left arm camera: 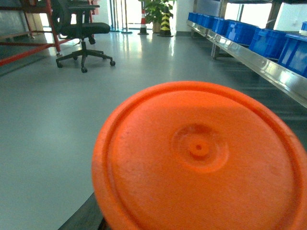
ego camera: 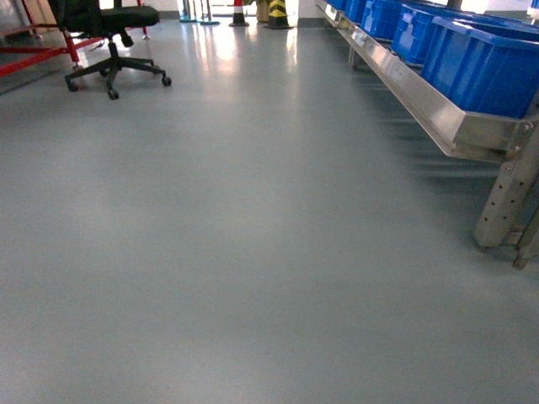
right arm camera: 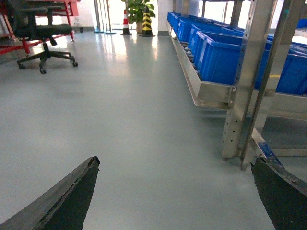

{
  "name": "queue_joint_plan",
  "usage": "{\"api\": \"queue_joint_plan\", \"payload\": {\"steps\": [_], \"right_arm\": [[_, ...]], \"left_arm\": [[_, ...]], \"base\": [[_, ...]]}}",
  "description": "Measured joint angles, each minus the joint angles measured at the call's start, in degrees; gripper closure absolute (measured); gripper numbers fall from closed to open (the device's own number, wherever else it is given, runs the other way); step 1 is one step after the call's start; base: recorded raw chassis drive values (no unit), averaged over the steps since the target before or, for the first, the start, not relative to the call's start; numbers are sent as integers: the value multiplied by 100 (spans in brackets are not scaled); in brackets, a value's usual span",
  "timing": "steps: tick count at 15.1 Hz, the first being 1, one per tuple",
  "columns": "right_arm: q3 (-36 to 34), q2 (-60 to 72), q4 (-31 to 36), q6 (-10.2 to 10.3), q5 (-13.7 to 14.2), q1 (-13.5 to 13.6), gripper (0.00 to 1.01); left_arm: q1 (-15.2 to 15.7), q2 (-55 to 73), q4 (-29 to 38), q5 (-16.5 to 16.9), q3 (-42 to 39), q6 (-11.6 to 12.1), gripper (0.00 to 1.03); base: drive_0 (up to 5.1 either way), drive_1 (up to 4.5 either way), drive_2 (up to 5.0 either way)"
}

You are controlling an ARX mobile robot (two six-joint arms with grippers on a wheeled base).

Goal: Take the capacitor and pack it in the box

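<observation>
A big round orange face with a small centre nub, which I take for the capacitor, fills the left wrist view right in front of the camera. It sits where my left gripper's jaws are. Only one dark finger shows, at its lower left edge, so the grip looks shut on it. My right gripper is open above bare grey floor, its two dark fingertips wide apart with nothing between them. The box is out of view. Neither arm shows in the head view.
A steel rack carrying blue crates runs along the right, with its upright legs close to my right gripper. A black office chair and red frame stand far left. A striped bollard stands at the back.
</observation>
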Motion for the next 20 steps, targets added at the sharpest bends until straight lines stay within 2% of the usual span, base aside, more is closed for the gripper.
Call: {"api": "queue_joint_plan", "payload": {"steps": [20], "right_arm": [[0, 0, 42, 0, 0, 0, 3]], "left_arm": [[0, 0, 7, -2, 0, -2, 59]], "base": [[-500, 245, 245]]}}
